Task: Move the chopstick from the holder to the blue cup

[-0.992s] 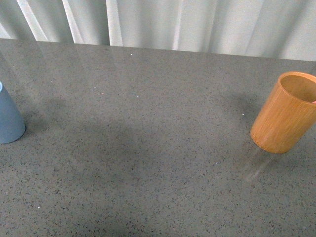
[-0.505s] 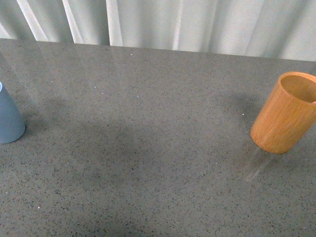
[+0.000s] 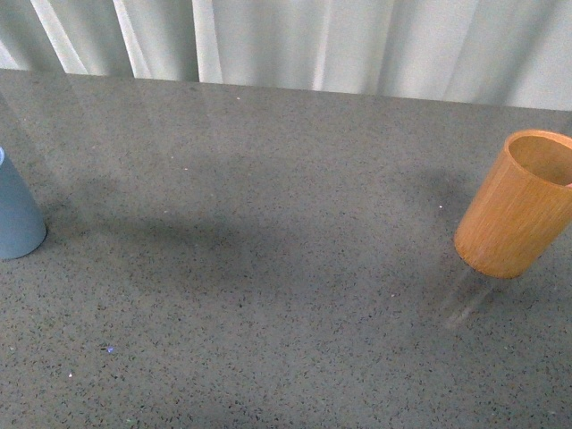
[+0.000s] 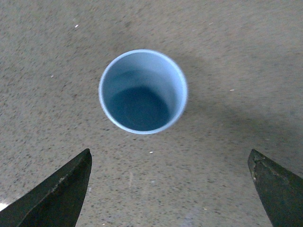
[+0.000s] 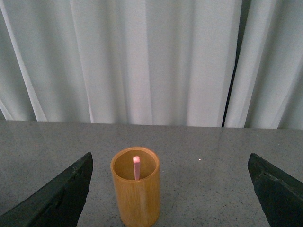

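The orange-brown wooden holder [image 3: 518, 204] stands upright at the right edge of the grey table; it also shows in the right wrist view [image 5: 136, 187] with a pink chopstick [image 5: 136, 167] standing inside it. The light blue cup [image 3: 16, 214] stands at the table's left edge, and in the left wrist view [image 4: 143, 91] I look down into it and it is empty. My left gripper [image 4: 170, 189] is open above the table, just beside the cup. My right gripper [image 5: 170, 191] is open, back from the holder, which sits nearer one finger. Neither arm shows in the front view.
A white curtain [image 3: 340, 40] hangs behind the table's far edge [image 3: 286, 89]. Speckled grey tabletop [image 3: 268, 268] lies between cup and holder, with a soft shadow across its middle.
Cup and holder have not moved. The shadow on the tabletop has spread and shifted slightly.
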